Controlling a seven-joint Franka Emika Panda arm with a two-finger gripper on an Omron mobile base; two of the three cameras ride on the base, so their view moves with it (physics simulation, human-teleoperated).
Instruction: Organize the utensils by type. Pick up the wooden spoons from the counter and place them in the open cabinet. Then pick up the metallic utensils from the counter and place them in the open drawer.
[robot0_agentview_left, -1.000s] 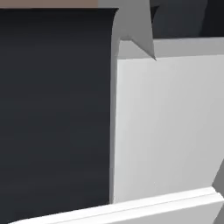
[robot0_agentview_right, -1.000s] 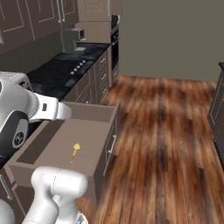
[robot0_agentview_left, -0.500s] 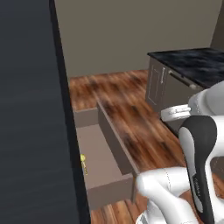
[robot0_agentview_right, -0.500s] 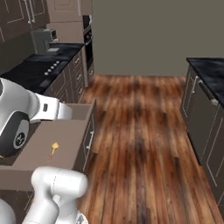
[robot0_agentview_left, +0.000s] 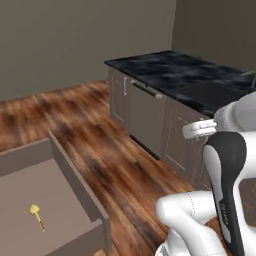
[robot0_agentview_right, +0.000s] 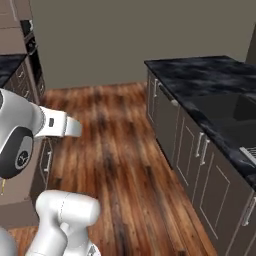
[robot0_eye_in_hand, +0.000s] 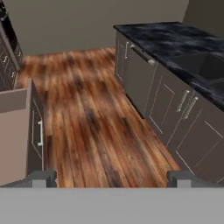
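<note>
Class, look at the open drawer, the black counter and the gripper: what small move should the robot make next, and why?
Probably keep driving toward the black counter. One yellow-headed metallic utensil already lies in the open drawer, and the gripper is open and holds nothing, so it likely needs another utensil. None shows on the counter from here.

The white arm (robot0_agentview_left: 225, 165) rises at about 4 o'clock in the left base view, its dark-jointed elbow bent upward. In the hand view the gripper (robot0_eye_in_hand: 111, 178) stands spread wide (tips near 7 and 5 o'clock), holding nothing between its fingers (robot0_eye_in_hand: 41, 178).
</note>
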